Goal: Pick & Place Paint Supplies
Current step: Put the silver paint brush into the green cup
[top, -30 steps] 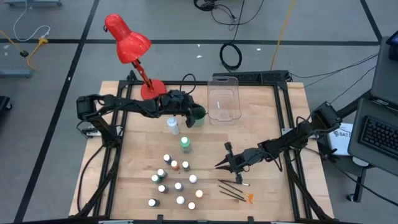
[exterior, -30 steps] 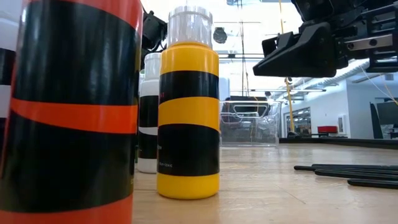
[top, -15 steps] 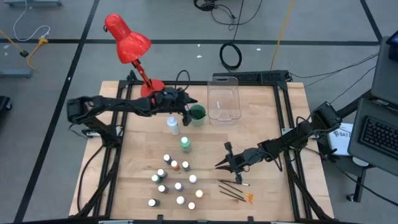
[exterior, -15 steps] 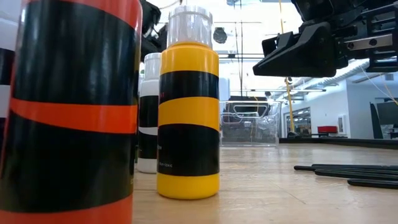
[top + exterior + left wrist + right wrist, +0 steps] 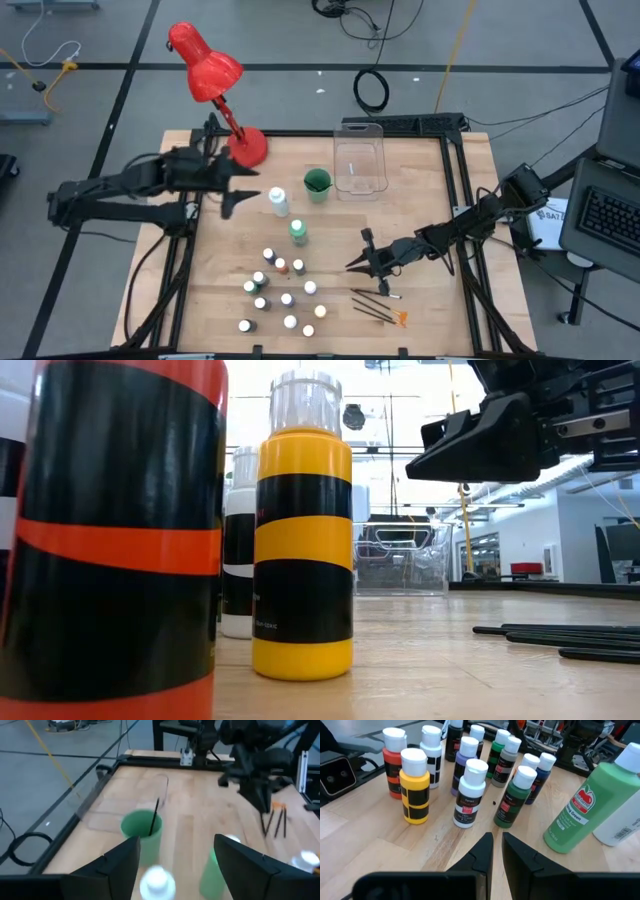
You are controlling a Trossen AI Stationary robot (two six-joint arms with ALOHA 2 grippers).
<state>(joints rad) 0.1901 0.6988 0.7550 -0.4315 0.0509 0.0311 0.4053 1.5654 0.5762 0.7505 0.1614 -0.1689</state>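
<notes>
Left hand [image 5: 232, 190] withdrew (open) from green cup [image 5: 317, 184] holding one brush [image 5: 153, 816].

Orange-and-black banded paint bottle [image 5: 115, 540]: in the low view cut off by the top, bottom and left edges; cap out of frame.
Yellow-and-black banded paint bottle [image 5: 302, 535]: hides most of the white-and-black bottle [image 5: 238, 550] behind it.
Thin dark-handled brushes [image 5: 560, 640]: cut off at the right edge of the low view; bristles out of frame.
Small white bottle cap [image 5: 157, 881]: blurred in the left wrist view, body cut by the bottom edge.
Thin dark brush in the green plastic cup [image 5: 153, 817]: lower end hidden inside the cup [image 5: 145, 837].
Tall white bottle [image 5: 622, 827]: cut by the right edge of the right wrist view.
</notes>
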